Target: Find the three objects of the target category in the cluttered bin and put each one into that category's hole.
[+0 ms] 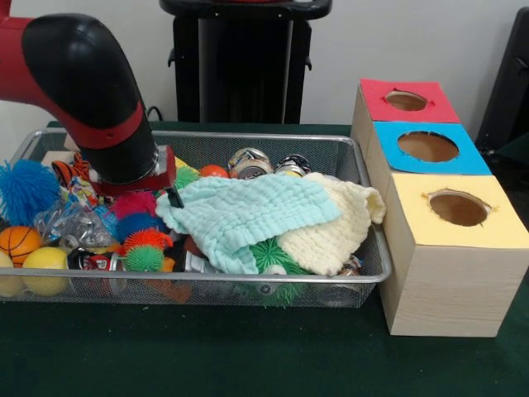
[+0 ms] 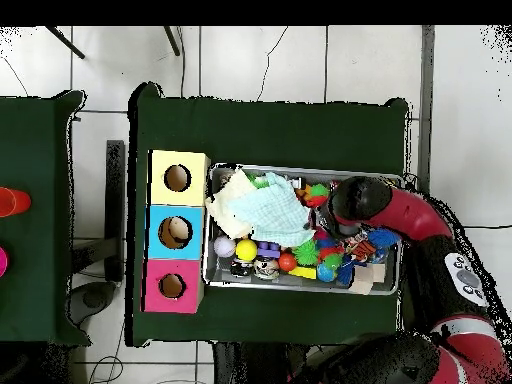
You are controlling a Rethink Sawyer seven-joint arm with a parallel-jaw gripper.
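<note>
The cluttered bin (image 1: 364, 277) lies on the green table (image 1: 248, 356), holding spiky balls (image 1: 142, 248), a small basketball (image 1: 18, 241), a yellow ball (image 1: 45, 269), cans (image 1: 248, 162) and two cloths, mint (image 1: 248, 217) over cream (image 1: 339, 231). The arm (image 1: 83, 83) reaches down into the bin's end far from the boxes; the gripper (image 1: 136, 186) is buried among the toys, and whether its jaws are open or closed cannot be told. Well beyond the cloths from the gripper, just beside the bin's other end, stands a row of three wooden boxes; the hole (image 1: 427, 146) in the blue top lies between the red-topped hole (image 1: 406, 101) and the yellow-topped hole (image 1: 458, 208).
</note>
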